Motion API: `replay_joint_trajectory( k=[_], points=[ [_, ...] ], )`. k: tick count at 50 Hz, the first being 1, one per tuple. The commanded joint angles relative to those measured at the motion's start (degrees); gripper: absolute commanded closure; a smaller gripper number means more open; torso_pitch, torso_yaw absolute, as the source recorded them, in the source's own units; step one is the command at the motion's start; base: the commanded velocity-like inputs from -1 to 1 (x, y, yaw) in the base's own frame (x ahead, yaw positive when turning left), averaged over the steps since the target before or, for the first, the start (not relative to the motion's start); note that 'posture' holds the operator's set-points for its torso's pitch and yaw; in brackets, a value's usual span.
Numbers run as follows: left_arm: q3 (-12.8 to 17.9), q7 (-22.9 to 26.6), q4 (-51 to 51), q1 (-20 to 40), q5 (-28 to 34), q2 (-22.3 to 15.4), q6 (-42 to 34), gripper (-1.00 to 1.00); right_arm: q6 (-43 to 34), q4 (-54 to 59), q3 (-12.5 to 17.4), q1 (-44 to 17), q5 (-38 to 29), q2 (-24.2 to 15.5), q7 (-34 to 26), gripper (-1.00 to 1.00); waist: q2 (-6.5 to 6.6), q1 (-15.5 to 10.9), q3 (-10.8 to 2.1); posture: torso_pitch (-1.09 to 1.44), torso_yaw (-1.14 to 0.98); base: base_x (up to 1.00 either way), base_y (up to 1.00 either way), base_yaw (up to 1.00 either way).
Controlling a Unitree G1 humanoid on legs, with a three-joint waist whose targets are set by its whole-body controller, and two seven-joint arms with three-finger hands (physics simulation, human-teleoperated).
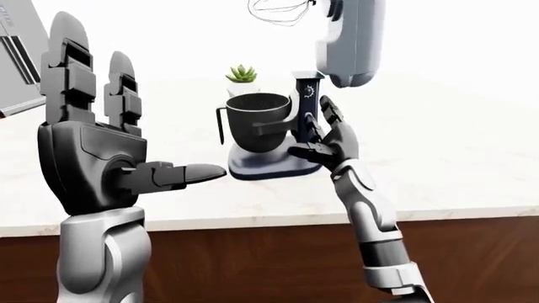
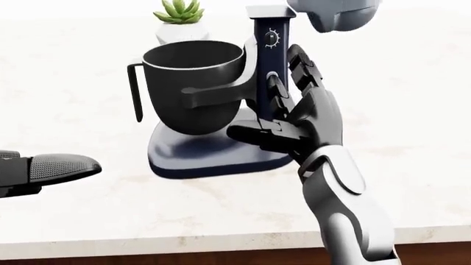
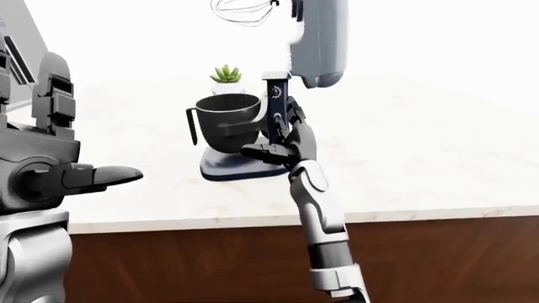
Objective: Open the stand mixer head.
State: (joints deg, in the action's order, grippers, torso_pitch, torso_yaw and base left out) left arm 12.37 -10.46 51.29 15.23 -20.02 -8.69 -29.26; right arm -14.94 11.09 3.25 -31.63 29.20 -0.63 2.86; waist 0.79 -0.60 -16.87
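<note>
The stand mixer stands on the white counter (image 1: 455, 158). Its dark blue base (image 2: 210, 154) and column (image 2: 269, 61) hold a dark bowl (image 2: 195, 83). The grey mixer head (image 1: 354, 38) is tilted up and back, with the wire whisk (image 1: 282, 11) raised at the top of the left-eye view. My right hand (image 2: 283, 110) is open, its fingers (image 2: 305, 72) beside the column, thumb over the base. My left hand (image 1: 101, 145) is open, raised upright at the left, apart from the mixer.
A small green succulent in a white pot (image 1: 242, 77) stands behind the bowl. A grey appliance (image 1: 21, 57) shows at the top left of the left-eye view. The counter's brown wooden face (image 1: 270, 259) runs along the bottom.
</note>
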Motion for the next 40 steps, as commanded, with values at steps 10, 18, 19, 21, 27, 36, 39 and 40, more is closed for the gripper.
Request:
replay_joint_trajectory(
  k=[10, 18, 19, 21, 27, 36, 39, 40],
  points=[
    [0.47, 0.04, 0.67, 1.45, -0.18, -0.53, 1.04, -1.00, -3.02, -8.64, 0.99, -0.12, 2.11, -1.52, 1.63, -1.00, -0.06, -0.28, -0.23, -0.41, 0.00, 0.00, 0.00, 0.00],
    [0.41, 0.09, 0.41, 1.27, -0.13, -0.56, 1.40, -0.99, -9.68, -19.90, 1.80, 2.09, 5.66, -2.64, 4.75, -1.00, -0.29, -0.43, -0.33, -0.41, 0.00, 0.00, 0.00, 0.00],
    [0.43, 0.10, 0.38, 1.24, -0.12, -0.55, 1.44, -0.99, -10.83, -22.02, 1.79, 2.29, 6.37, -2.81, 5.51, -1.00, -0.32, -0.44, -0.34, -0.41, 0.00, 0.00, 0.00, 0.00],
    [0.42, 0.11, 0.44, 1.21, -0.11, -0.54, 1.42, -1.00, -12.44, -25.17, 1.75, 2.70, 7.39, -3.03, 6.64, -1.00, -0.36, -0.49, -0.31, -0.41, 0.00, 0.00, 0.00, 0.00],
    [0.42, 0.15, 0.51, 1.17, -0.04, -0.59, 1.49, -0.99, -17.97, -35.79, 2.83, 5.24, 11.33, -4.31, 9.63, -1.00, -0.58, -0.54, -0.33, -0.41, 0.00, 0.00, 0.00, 0.00],
    [0.27, 0.28, 0.62, 1.12, 0.25, -0.48, 1.54, -0.99, -22.17, -45.62, 6.35, 9.33, 18.75, -7.42, 13.68, -1.00, -0.93, -0.51, -0.30, -0.41, 0.00, 0.00, 0.00, 0.00],
    [0.29, 0.35, 0.61, 1.11, 0.29, -0.44, 1.57, -0.99, -22.91, -47.54, 7.34, 9.52, 20.96, -8.48, 15.31, -1.00, -0.98, -0.42, -0.29, -0.41, 0.00, 0.00, 0.00, 0.00],
    [0.35, 0.29, 0.75, 1.22, 0.21, -0.47, 1.42, -0.99, -22.69, -47.46, 7.34, 9.49, 21.14, -8.63, 15.48, -1.00, -0.98, -0.39, -0.27, -0.41, 0.00, 0.00, 0.00, 0.00]
  ],
)
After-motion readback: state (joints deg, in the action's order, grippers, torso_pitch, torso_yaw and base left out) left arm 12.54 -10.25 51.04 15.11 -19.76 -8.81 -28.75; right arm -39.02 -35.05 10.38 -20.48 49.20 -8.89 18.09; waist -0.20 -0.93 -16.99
